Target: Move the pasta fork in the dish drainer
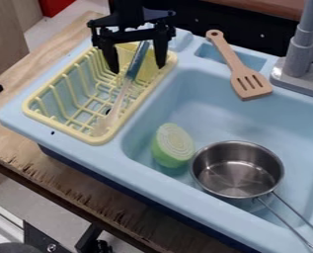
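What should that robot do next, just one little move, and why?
Probably lift the gripper straight up. The pasta fork already lies in the yellow dish drainer, and the open fingers stand on either side of its blue handle, so rising straight seems less likely to knock it than moving sideways.

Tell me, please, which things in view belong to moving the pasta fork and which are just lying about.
Part of the job:
- pasta fork, slanting in the drainer
- yellow dish drainer
- gripper, open around the fork's handle

Just lying about:
- wooden slotted spatula, across the sink's back edge
- metal pot, in the sink
- green vegetable piece, beside the pot
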